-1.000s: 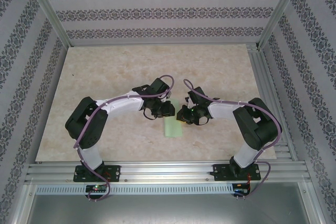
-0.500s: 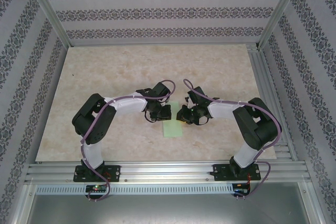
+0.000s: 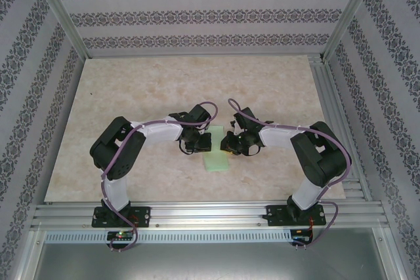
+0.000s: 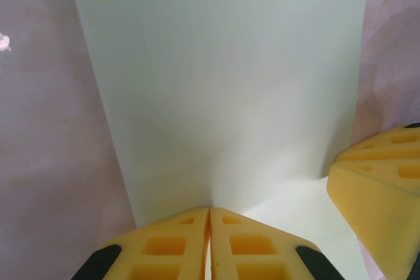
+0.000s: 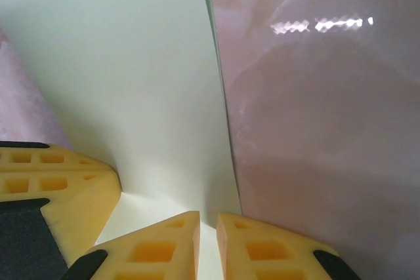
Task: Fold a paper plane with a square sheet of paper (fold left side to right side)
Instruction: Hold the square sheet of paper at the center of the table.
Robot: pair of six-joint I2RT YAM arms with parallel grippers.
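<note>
You see one square sheet of paper (image 3: pixel 216 160), two grippers at it, left gripper (image 4: pixel 209 213) closed, right gripper (image 5: pixel 209 218) almost closed, hold on paper unclear

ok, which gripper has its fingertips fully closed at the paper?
The left gripper: its yellow tips meet with no gap at the green paper edge. The right gripper shows a narrow slit between its tips.

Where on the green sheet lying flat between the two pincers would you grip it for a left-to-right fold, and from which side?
Probably its left long edge, approached low from the left. The square sheet of paper lies flat on the table, so only a thin edge offers purchase, and one finger would have to slip beneath it. The left pincer already sits at the sheet's border.
</note>
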